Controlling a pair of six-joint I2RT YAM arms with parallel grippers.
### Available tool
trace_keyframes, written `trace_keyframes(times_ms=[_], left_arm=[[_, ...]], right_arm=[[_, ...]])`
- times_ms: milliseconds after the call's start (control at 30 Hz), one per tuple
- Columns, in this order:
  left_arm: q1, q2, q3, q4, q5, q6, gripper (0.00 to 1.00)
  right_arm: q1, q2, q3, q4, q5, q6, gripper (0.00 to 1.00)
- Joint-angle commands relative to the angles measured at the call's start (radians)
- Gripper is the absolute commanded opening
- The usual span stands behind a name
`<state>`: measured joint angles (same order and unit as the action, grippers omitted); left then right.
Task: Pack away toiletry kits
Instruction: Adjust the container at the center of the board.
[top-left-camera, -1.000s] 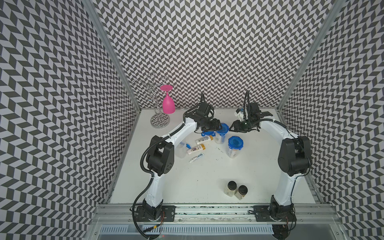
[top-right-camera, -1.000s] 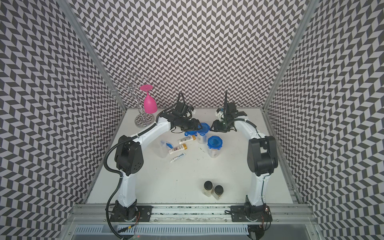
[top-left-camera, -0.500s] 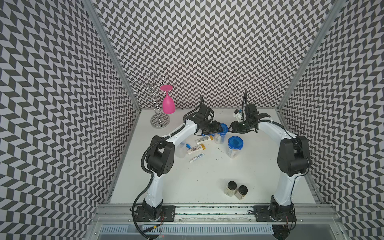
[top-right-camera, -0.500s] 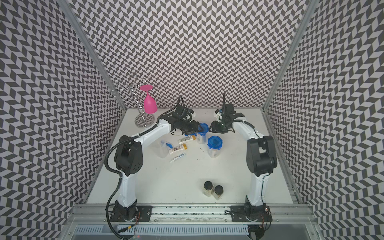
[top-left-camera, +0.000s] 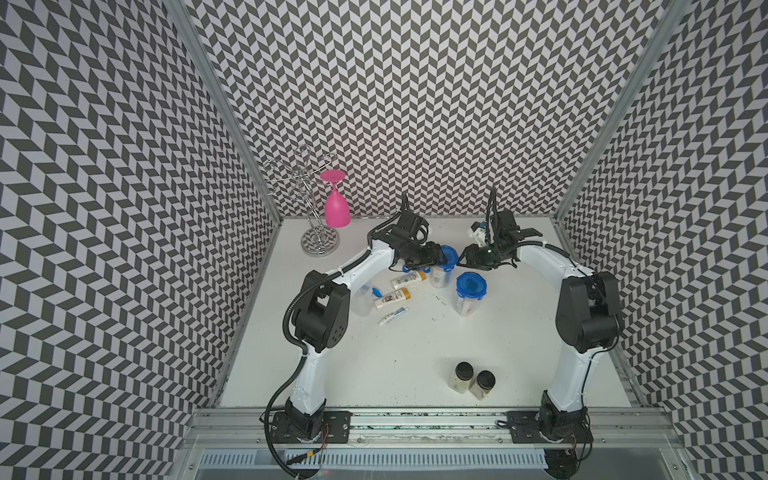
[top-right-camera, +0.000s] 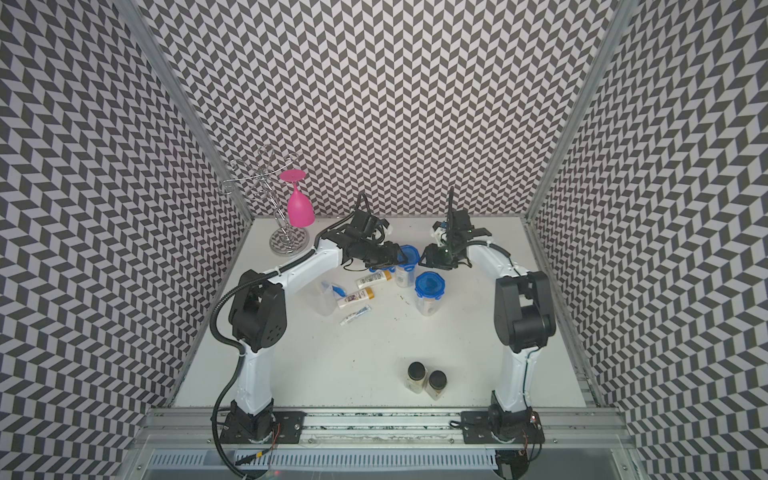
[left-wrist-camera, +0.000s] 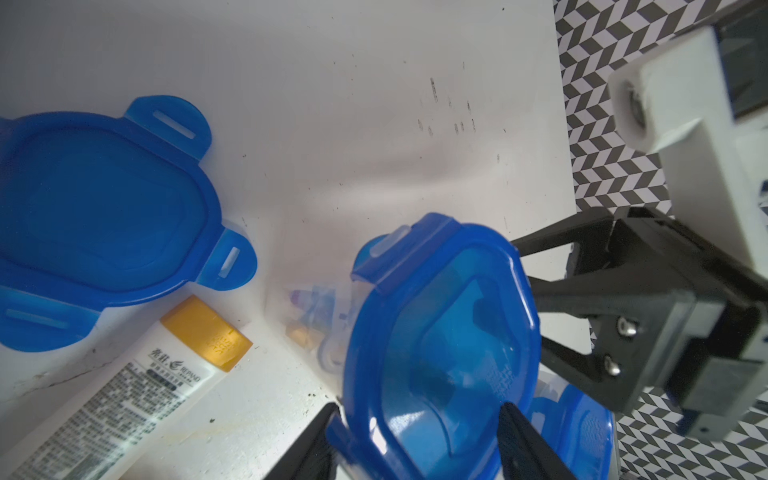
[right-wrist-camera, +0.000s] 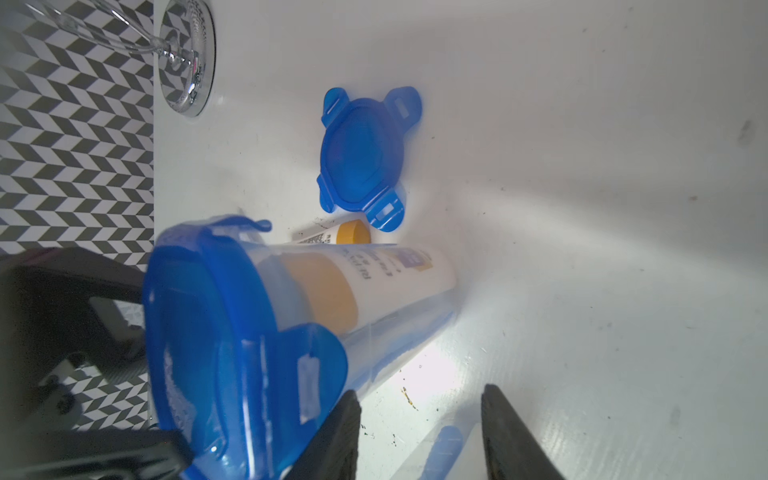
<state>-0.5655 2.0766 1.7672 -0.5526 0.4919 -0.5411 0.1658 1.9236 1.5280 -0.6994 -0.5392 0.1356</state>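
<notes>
My left gripper (top-left-camera: 436, 259) (left-wrist-camera: 417, 407) is part open around the blue lid of an upright clear tub (top-left-camera: 446, 254) (left-wrist-camera: 449, 324), one finger on each side. A gold-capped bottle shows inside it. Just right of that tub, my right gripper (top-left-camera: 463, 262) (right-wrist-camera: 419, 390) is open over bare table, one finger beside a raised lid tab (right-wrist-camera: 307, 365). A second lidded tub (top-left-camera: 471, 286) stands nearer. A loose lid (right-wrist-camera: 361, 153), two white bottles (top-left-camera: 405, 280) (top-left-camera: 390, 298), a toothpaste tube (top-left-camera: 392, 316) and an open tub (top-left-camera: 362, 303) with a blue toothbrush (top-left-camera: 376, 291) lie left.
Two black-capped jars (top-left-camera: 462, 376) (top-left-camera: 482, 384) stand near the front edge. A pink wine glass (top-left-camera: 336, 208) hangs upside down on a wire rack (top-left-camera: 318, 241) at the back left corner. Patterned walls close in three sides.
My right gripper has barely moved. The left gripper stays part open and has barely shifted.
</notes>
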Motion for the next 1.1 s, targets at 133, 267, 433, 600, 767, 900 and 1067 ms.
trace_keyframes(times_ms=[133, 267, 433, 600, 767, 900, 1067], left_arm=[[-0.022, 0.079, 0.073, 0.072, 0.069, -0.004, 0.62], [-0.024, 0.111, 0.105, 0.054, 0.068, -0.002, 0.62], [-0.024, 0.12, 0.099, 0.074, 0.085, -0.018, 0.62], [-0.018, 0.109, 0.067, 0.089, 0.084, -0.022, 0.62], [0.005, 0.095, 0.041, 0.099, 0.088, -0.033, 0.62], [0.025, 0.075, 0.049, 0.058, 0.054, 0.004, 0.62], [0.041, 0.03, 0.005, 0.071, 0.04, 0.016, 0.64]], right_arm=[[-0.087, -0.135, -0.026, 0.043, 0.093, -0.002, 0.49], [-0.093, -0.163, -0.007, 0.045, 0.13, -0.003, 0.5], [-0.094, -0.158, 0.021, 0.032, 0.142, -0.01, 0.5], [-0.094, -0.156, 0.045, 0.018, 0.158, -0.017, 0.5], [-0.094, -0.154, 0.055, 0.018, 0.156, -0.015, 0.5], [-0.093, -0.151, 0.059, 0.024, 0.155, -0.012, 0.5], [-0.083, -0.133, 0.083, 0.025, 0.139, 0.0, 0.5]])
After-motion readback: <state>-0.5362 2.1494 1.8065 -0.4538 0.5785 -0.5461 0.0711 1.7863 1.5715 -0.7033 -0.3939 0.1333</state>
